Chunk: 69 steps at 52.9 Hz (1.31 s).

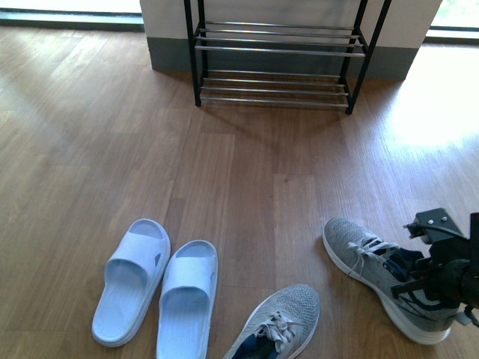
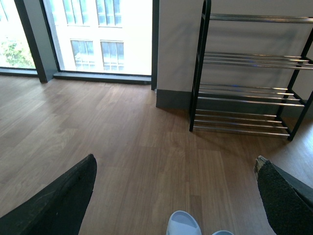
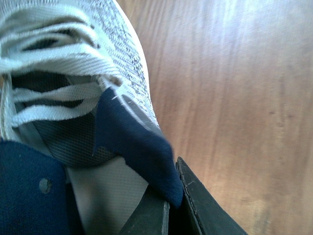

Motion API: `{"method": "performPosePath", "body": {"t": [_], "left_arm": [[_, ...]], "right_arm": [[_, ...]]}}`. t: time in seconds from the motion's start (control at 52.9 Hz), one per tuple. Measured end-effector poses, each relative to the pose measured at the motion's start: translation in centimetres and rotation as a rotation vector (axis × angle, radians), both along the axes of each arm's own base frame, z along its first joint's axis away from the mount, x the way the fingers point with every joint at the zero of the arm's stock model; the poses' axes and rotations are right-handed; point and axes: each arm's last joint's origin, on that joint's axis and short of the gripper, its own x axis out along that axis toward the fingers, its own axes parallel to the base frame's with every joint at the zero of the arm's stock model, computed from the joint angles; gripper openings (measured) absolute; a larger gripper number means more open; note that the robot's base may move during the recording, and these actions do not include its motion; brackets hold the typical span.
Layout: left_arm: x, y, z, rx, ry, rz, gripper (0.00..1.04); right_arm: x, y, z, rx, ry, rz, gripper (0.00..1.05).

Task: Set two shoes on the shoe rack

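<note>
grey knit sneaker (image 1: 367,262), white sole, navy lining pinched in right pincer (image 3: 171,192), left pincer (image 2: 175,164) spread empty

A grey knit sneaker (image 3: 124,54) fills one side of the frame, seen from close above its opening. White laces (image 3: 54,63) cross over the tongue, and a pale insole (image 3: 107,188) shows inside. The navy lining (image 3: 139,144) of the collar folds outward at the rim. Two dark fingers (image 3: 210,215) close on that rim, one inside the opening and one against the outer side, with the navy edge pinched between them. Beside the sneaker lies bare wooden floor (image 3: 239,98), brightly lit along the grain.
</note>
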Motion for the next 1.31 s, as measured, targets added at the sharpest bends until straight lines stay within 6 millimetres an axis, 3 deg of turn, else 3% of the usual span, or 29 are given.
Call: {"method": "performPosePath", "body": {"t": [0.132,0.322,0.435,0.53,0.643,0.794,0.927,0.984,1.154,1.305], "left_arm": [[0.0,0.0,0.0,0.000,0.000,0.000,0.95],[0.0,0.0,0.0,0.000,0.000,0.000,0.95],[0.0,0.0,0.0,0.000,0.000,0.000,0.95],[0.0,0.0,0.0,0.000,0.000,0.000,0.95],[0.0,0.0,0.0,0.000,0.000,0.000,0.95],[0.0,0.0,0.0,0.000,0.000,0.000,0.95],[0.0,0.0,0.0,0.000,0.000,0.000,0.95],[0.0,0.0,0.0,0.000,0.000,0.000,0.95],[0.0,0.0,0.0,0.000,0.000,0.000,0.95],[0.0,0.0,0.0,0.000,0.000,0.000,0.95]], "right_arm": [[-0.1,-0.7,4.1,-0.009,-0.056,-0.028,0.01],[-1.9,-1.1,13.4,0.035,-0.196,-0.034,0.01],[-4.3,-1.4,19.2,0.063,-0.308,-0.013,0.01],[-6.1,-1.7,22.6,0.091,-0.382,-0.020,0.01],[-9.5,-1.7,28.1,0.142,-0.525,-0.029,0.01],[-13.4,-0.9,33.4,0.204,-0.689,-0.003,0.01],[-16.8,0.0,36.2,0.221,-0.801,0.010,0.01],[-18.1,0.4,36.5,0.232,-0.823,0.016,0.01],[-21.3,1.4,34.7,0.273,-0.815,-0.005,0.01],[-21.9,2.5,32.8,0.251,-0.808,0.006,0.01]]}}
